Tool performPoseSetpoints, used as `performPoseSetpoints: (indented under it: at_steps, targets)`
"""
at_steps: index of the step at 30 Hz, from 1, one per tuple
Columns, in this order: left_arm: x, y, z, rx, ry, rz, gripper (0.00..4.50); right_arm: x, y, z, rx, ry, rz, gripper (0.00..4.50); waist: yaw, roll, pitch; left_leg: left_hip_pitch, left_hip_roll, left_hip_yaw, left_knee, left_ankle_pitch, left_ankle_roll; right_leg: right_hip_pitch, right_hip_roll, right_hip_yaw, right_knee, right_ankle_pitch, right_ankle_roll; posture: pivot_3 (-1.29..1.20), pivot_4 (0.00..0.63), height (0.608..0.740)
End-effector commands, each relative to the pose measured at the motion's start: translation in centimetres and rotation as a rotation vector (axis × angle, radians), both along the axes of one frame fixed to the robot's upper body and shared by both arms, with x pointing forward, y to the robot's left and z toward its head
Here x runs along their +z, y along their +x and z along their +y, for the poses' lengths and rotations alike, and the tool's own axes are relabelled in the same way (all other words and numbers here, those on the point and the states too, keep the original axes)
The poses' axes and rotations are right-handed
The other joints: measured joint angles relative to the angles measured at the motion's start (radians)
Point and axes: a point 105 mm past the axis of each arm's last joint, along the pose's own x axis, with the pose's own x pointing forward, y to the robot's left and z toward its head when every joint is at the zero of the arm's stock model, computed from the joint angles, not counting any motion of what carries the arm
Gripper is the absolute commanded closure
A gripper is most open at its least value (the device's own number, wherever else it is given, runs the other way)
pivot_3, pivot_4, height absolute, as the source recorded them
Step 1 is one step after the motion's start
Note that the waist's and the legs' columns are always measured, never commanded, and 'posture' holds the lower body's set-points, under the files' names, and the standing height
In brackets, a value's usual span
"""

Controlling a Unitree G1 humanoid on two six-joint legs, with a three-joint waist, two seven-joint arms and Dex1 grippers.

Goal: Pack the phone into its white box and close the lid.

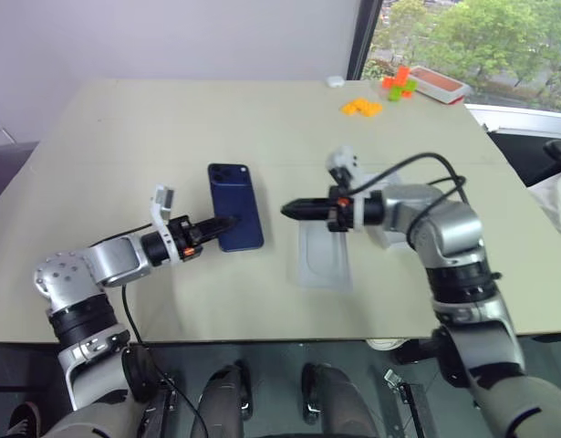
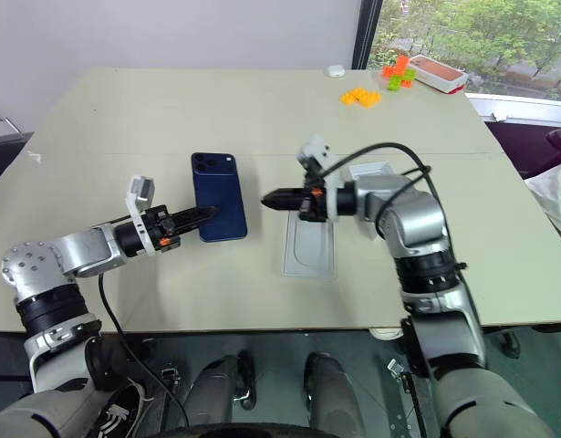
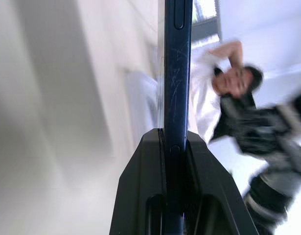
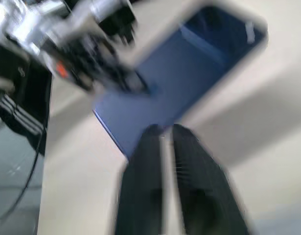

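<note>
Clamped in the left gripper [image 1: 221, 224], the dark navy-blue glossy slab phone [image 1: 235, 206] hangs above the beige table [image 1: 171, 128], not yet boxed. Its flat white insert [image 1: 322, 255] lies well apart. Just beside the phone, the right gripper [image 1: 290, 210] holds nothing, its black fingers slightly parted; boxing and lidding remain.

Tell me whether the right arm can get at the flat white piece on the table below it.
Probably yes. The right gripper hangs just past that white piece's left edge with nothing held between its fingers, and nothing lies on the piece. The phone is off to the side, clamped in the left gripper.

A beige table [image 1: 171, 128] carries a flat white insert [image 2: 310, 245] and orange blocks [image 1: 361, 107].
</note>
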Motion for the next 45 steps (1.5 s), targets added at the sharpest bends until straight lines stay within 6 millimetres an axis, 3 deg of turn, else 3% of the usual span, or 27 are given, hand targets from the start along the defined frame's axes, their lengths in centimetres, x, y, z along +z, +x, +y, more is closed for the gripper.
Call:
performPoseSetpoints:
  at_steps: [1, 5, 9, 14, 22, 28, 40, 45]
  targets:
    - [0.8, -0.4, -1.7, -0.079, -0.028, -0.031, 4.47, 1.5, -0.2, -2.1, -0.001, -0.037, -0.157, 2.16, 0.003, 0.000, 0.000, 0.000, 0.000, 0.000, 0.000, 0.000, 0.000, 0.000, 0.000, 0.000, 0.000, 0.000, 0.000, 0.00, 0.150, 0.740]
    - [0.4, -0.1, -3.0, -0.112, -0.073, 0.006, 4.47, 0.8, -0.9, -4.0, 0.008, -0.098, -0.224, 0.07, 0.004, 0.000, 0.000, 0.000, 0.000, -0.001, 0.000, 0.000, 0.000, 0.000, 0.003, 0.000, 0.000, 0.000, 0.000, 0.00, 0.150, 0.740]
    - [0.3, 0.4, -5.6, -0.166, -0.116, 0.055, 4.47, -0.1, -2.5, -7.3, 0.050, -0.207, -0.347, 0.02, 0.012, -0.001, 0.001, 0.000, 0.000, -0.002, 0.002, 0.000, 0.001, 0.001, 0.006, 0.000, 0.000, -0.001, 0.002, 0.00, 0.150, 0.740]
    - [0.1, 0.8, -7.5, -0.187, -0.171, 0.115, 4.47, -0.2, -2.5, -8.7, 0.034, -0.221, -0.393, 0.02, -0.001, -0.003, 0.003, 0.001, 0.001, -0.003, 0.013, -0.003, 0.006, 0.007, 0.007, 0.000, -0.001, -0.002, 0.004, 0.00, 0.150, 0.740]
    - [-1.4, 0.8, -9.7, -0.226, -0.103, 0.199, 4.47, -1.0, -2.1, -8.1, 0.036, -0.230, -0.387, 0.02, 0.006, -0.003, 0.004, 0.003, 0.001, -0.006, 0.013, -0.003, 0.005, 0.011, 0.004, -0.001, -0.001, -0.001, 0.001, 0.00, 0.150, 0.740]
    - [-0.7, 0.7, -11.3, -0.284, -0.119, 0.201, 4.47, -1.2, -1.8, -7.7, 0.029, -0.231, -0.378, 0.02, 0.008, -0.003, 0.004, 0.002, 0.000, -0.006, 0.014, -0.004, 0.006, 0.011, 0.003, -0.002, -0.003, -0.001, 0.002, 0.00, 0.150, 0.740]
    - [-1.6, 0.6, -12.9, -0.312, -0.076, 0.224, 4.47, -1.2, -1.3, -7.1, 0.019, -0.237, -0.397, 0.02, 0.007, -0.003, 0.004, 0.002, -0.001, -0.006, 0.014, -0.004, 0.006, 0.012, 0.004, -0.002, -0.003, -0.001, 0.002, 0.00, 0.150, 0.740]
    - [-1.6, 1.1, -12.3, -0.275, -0.065, 0.216, 2.25, -1.4, -1.1, -7.3, 0.009, -0.255, -0.404, 0.00, 0.007, -0.003, 0.004, 0.002, -0.001, -0.006, 0.013, -0.004, 0.007, 0.012, 0.004, -0.002, -0.003, -0.002, 0.002, 0.00, 0.150, 0.740]
